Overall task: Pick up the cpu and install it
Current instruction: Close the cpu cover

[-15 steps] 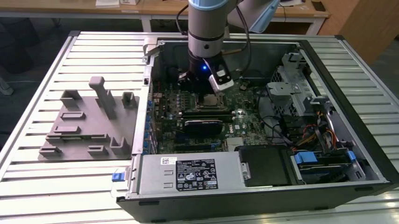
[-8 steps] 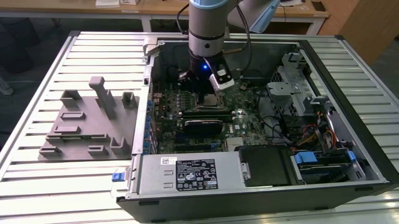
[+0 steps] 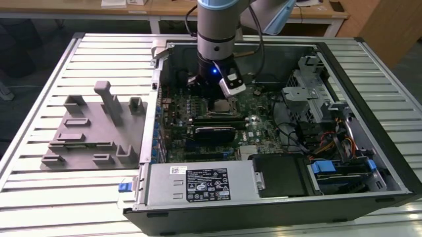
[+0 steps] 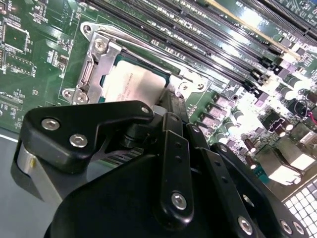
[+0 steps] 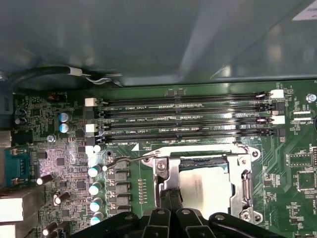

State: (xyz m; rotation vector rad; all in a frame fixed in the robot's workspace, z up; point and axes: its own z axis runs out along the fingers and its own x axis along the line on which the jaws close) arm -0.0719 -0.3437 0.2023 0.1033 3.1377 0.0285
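Note:
The cpu point(image 4: 131, 84), a flat square chip with a silvery top plate, lies flat inside the open metal socket frame point(image 4: 94, 64) on the green motherboard. In the first wrist view the cpu point(image 5: 208, 191) sits in the frame point(image 5: 163, 171), with the gripper point(image 5: 171, 192) at its edge. The black fingers are pressed together, and their tips reach the chip's side point(image 4: 166, 101). In the exterior view the gripper point(image 3: 223, 96) hangs straight down into the open computer case over the cpu point(image 3: 224, 105).
Memory slots point(image 5: 183, 119) run beside the socket, and its thin wire lever point(image 5: 121, 159) stands free. A grey power supply box point(image 3: 197, 182) and drive cages point(image 3: 316, 103) fill the case. A grey parts fixture point(image 3: 92, 133) lies on the slatted table at the exterior view's left.

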